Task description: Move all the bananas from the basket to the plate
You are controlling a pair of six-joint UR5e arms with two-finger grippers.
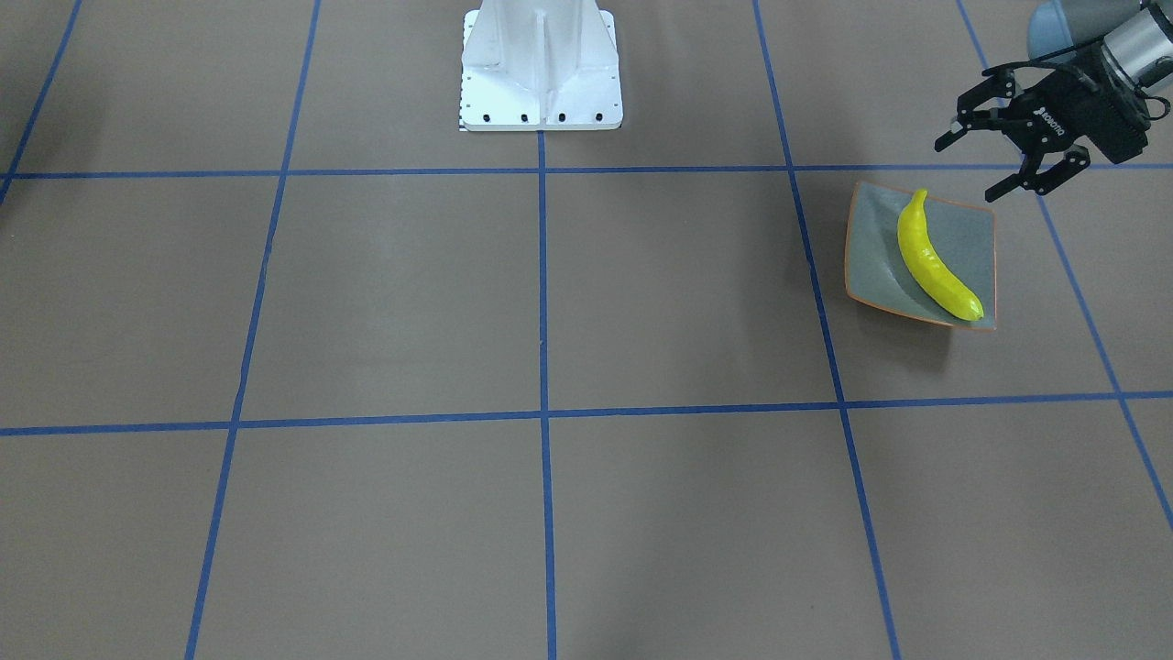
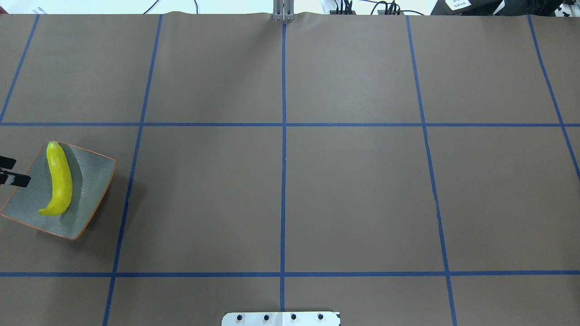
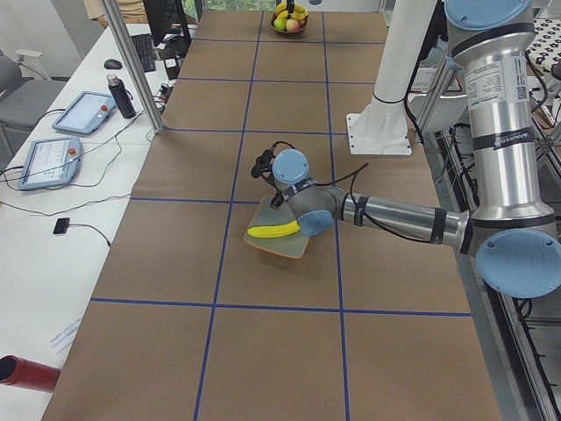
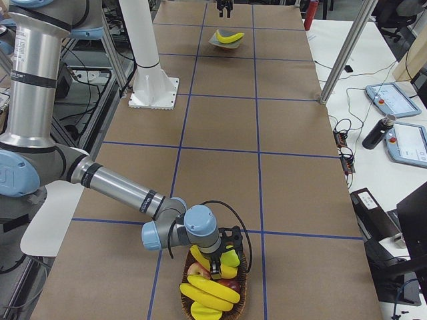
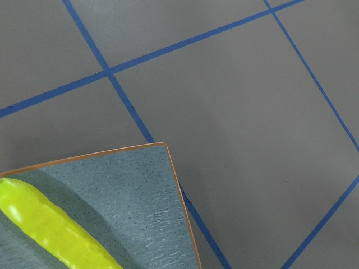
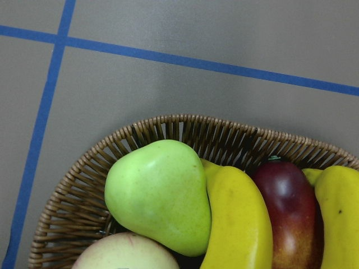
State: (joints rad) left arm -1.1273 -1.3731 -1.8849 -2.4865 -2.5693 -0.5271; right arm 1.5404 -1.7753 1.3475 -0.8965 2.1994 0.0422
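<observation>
Brown table: one banana point(image 1: 930, 261) lies on the plate point(image 1: 871, 261), more bananas point(image 6: 233, 224) wait in the basket point(image 6: 185, 134). Left gripper point(image 1: 968, 170) gapes at the plate's one o'clock; right gripper point(image 4: 227, 253), jaws hidden, can't tell.

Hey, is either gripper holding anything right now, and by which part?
The left gripper is open and empty, by the plate. The right gripper sits low in the basket; whether it grips anything cannot be told.

One plate point(image 1: 875, 257) with one banana point(image 1: 930, 261) — one basket point(image 6: 185, 131), at least two bananas point(image 6: 235, 224), one green pear point(image 6: 160, 202)
</observation>
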